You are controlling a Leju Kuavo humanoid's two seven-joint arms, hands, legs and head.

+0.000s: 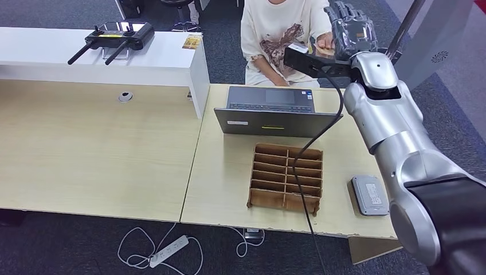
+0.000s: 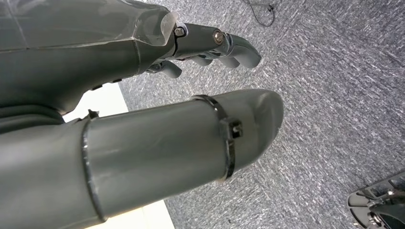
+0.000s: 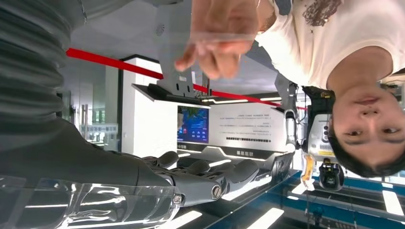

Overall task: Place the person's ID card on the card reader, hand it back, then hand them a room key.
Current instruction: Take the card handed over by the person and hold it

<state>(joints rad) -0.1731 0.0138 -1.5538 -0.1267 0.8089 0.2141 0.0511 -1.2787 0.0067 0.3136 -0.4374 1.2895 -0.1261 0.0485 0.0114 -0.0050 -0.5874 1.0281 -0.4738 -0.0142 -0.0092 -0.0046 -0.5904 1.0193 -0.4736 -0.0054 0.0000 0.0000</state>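
My right hand is raised high over the far side of the desk, reaching toward a seated person. Its fingers lie stretched out with nothing in them. The person's hand is just beyond my fingers and holds a thin pale card by its edge; in the head view that hand shows beside my right hand. A grey card reader lies on the desk's near right corner. My left hand hangs over grey carpet, fingers loosely apart and holding nothing.
An open laptop faces the person in the middle of the desk. In front of it stands a cardboard divider tray with several slots. A black cable from my right wrist hangs over the tray. A white counter carries a remote controller.
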